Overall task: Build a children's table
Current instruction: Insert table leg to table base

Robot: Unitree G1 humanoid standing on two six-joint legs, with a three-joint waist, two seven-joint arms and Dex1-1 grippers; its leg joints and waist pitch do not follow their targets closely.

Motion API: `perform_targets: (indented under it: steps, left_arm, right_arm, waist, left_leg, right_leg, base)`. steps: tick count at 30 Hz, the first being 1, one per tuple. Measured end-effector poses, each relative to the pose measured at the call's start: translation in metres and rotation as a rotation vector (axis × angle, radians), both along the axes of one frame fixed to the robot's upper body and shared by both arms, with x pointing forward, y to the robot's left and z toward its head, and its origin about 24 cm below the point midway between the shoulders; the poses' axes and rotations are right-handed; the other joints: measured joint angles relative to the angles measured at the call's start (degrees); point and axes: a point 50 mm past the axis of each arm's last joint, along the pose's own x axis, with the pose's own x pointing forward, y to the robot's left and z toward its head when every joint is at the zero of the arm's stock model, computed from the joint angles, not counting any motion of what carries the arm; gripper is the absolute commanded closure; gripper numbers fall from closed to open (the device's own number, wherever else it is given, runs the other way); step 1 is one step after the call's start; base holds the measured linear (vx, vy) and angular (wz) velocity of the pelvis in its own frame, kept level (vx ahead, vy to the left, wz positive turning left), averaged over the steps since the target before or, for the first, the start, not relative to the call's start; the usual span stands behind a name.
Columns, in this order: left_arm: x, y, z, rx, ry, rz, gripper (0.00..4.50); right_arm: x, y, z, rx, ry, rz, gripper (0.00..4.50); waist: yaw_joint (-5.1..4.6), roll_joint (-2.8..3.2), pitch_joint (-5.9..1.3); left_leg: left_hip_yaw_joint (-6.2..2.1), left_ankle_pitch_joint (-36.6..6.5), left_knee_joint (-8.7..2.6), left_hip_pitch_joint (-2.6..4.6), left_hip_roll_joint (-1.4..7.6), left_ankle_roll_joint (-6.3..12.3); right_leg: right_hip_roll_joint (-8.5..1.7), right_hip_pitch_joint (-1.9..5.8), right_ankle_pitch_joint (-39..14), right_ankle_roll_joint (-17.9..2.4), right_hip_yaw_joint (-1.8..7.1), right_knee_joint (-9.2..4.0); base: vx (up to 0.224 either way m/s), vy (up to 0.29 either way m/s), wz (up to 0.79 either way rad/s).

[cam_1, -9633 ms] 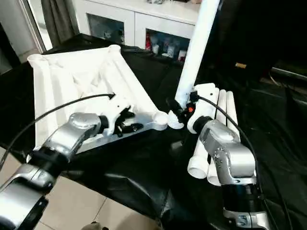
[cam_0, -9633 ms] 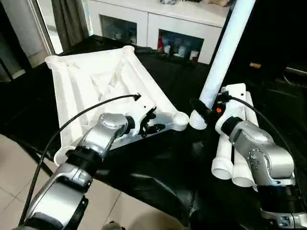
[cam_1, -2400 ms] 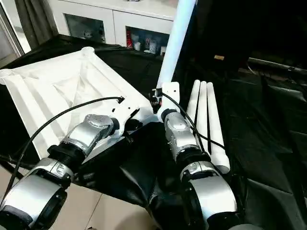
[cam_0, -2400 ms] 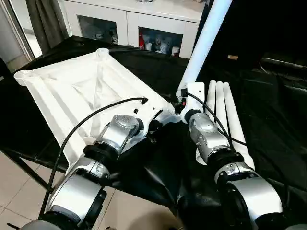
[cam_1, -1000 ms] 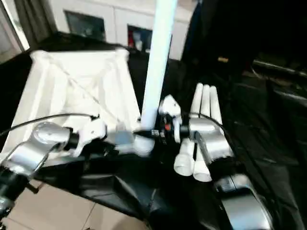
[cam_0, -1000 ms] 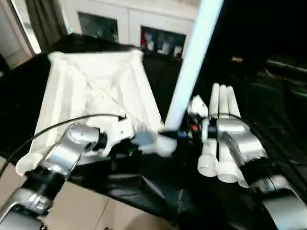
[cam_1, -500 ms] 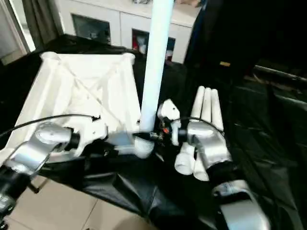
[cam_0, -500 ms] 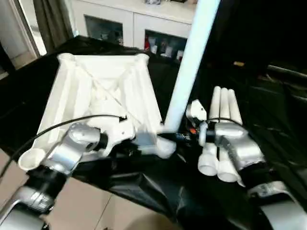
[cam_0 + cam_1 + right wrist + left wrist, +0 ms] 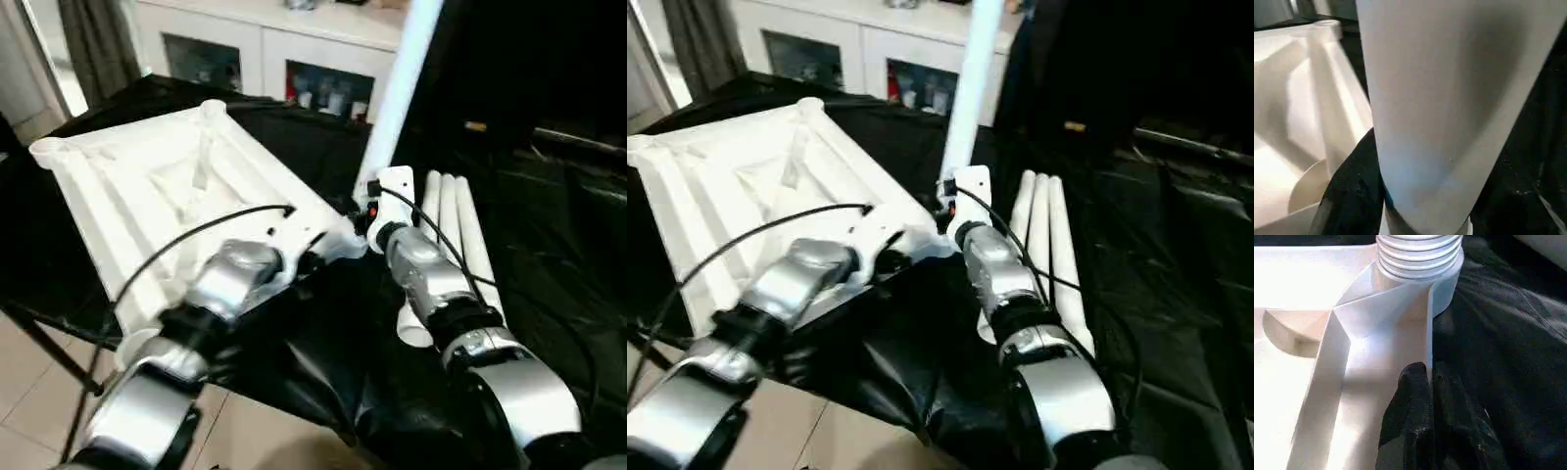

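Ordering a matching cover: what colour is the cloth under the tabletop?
Black; the cloth shows best in the left eye view.

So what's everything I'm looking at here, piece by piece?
Table top: one, white, lying ribbed side up on the black cloth.
Upright leg: one, white, standing in the top's near corner socket.
Spare legs: three, white, lying side by side on the cloth.
Black cloth: one, draped over the work surface.
Cabinet: one, white with glass doors, at the back.
Left claw: black, shut on the top's edge wall near the socket.
Right claw: black, holding the upright leg low down.
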Motion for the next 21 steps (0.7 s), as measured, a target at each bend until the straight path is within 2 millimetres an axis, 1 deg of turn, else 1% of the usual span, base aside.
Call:
perform_targets:
  steps: [7, 10, 21]
  left_arm:
    - [0.0031, -0.0060, 0.0012, -0.005, 0.005, 0.016, 4.50]
    - [0.0039, -0.0062, 0.0009, -0.004, 0.008, 0.016, 4.50]
    - [0.0048, -0.0048, 0.0004, -0.007, 0.006, 0.023, 4.50]
  right_arm:
    - [0.0010, 0.0049, 0.0007, -0.023, -0.013, -0.042, 2.62]
    - [0.0010, 0.0052, 0.0005, -0.024, -0.013, -0.049, 2.62]
    - [0.0018, 0.0063, 0.0008, 0.001, -0.009, -0.055, 2.62]
  waist:
    - [0.03, 0.06, -0.07]
    - [0.08, 0.08, -0.07]
    - [-0.08, 0.17, 0.00]
  left_leg:
    - [0.04, 0.00, -0.08, -0.04, 0.00, 0.00]
    - [0.03, 0.00, -0.09, -0.04, 0.00, 0.00]
    - [-0.01, 0.00, -0.18, -0.03, -0.01, 0.00]
  right_leg:
    - [0.00, 0.05, 0.20, -0.15, 0.03, 0.01]
    - [0.00, 0.06, 0.03, 0.13, 0.03, 0.01]
    - [0.00, 0.05, 0.01, 0.16, 0.02, -0.03]
  base:
    - [0.000, 0.000, 0.00]
    - [0.000, 0.000, 0.00]
    - [0.000, 0.000, 0.00]
